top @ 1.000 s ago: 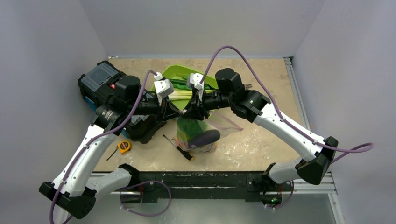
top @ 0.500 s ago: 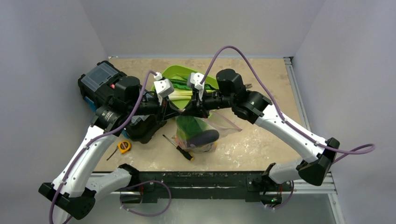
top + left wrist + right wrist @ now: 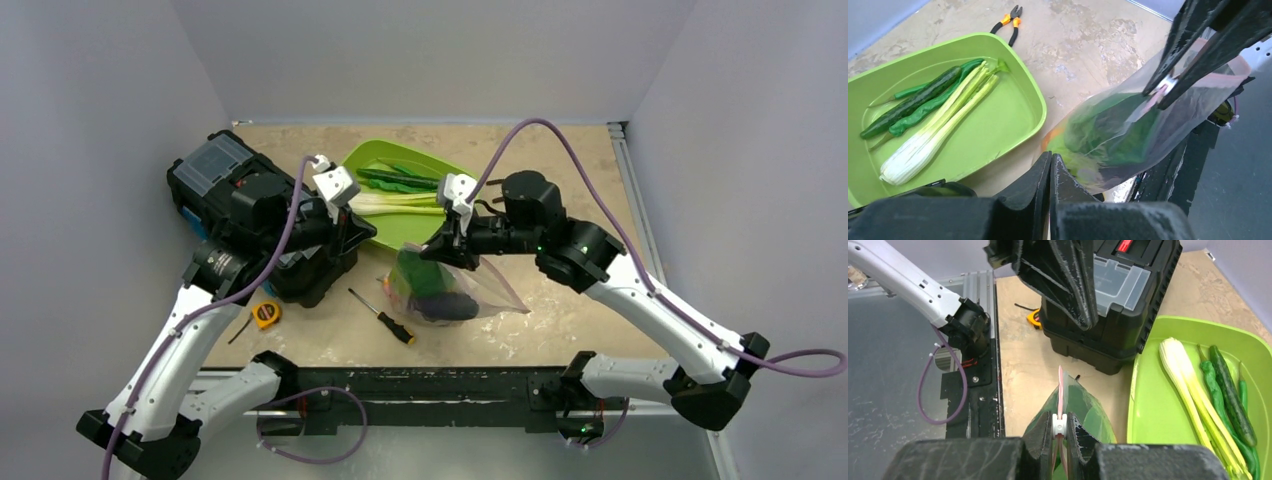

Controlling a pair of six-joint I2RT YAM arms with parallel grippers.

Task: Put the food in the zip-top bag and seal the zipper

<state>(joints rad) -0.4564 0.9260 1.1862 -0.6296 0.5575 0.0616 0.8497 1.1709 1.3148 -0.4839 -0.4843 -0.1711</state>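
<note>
Clear zip-top bag (image 3: 455,292): it is sitting just off the near rim of the lime-green tray (image 3: 352,160), bulging with green and dark purple shapes, and its top edge is being held up.
Right gripper (image 3: 1060,429): it is pinching the zipper (image 3: 1060,385), with the jaws closed down on the pinkish strip, which is standing edge-on between the fingers.
Left gripper (image 3: 1050,172): it is hanging by the tray's near-left corner, with the jaws pressed together and gripping nothing.
Food outside the bag: the bok choy (image 3: 930,142) and the green pods (image 3: 918,102) are lying side by side inside the tray.
Key relation: their long axes are running across the tray from side to side, and the bok choy's white stem end is pointing toward the tray's left side. The left gripper is waiting there, so it is the nearer and the free one. By my judgement its jaws are going to need opening and closing on the bag's zipper edge beside the right gripper.
Black toolbox (image 3: 225,185): it is sitting off the tray's left side, close behind the left arm.
Hard to make out: the plastic is blurring the bag's contents. I cannot tell whether the mouth is gaping or pressed closed beyond the pinch. I also cannot tell whether the bag's bottom is resting on the table or hanging.
</note>
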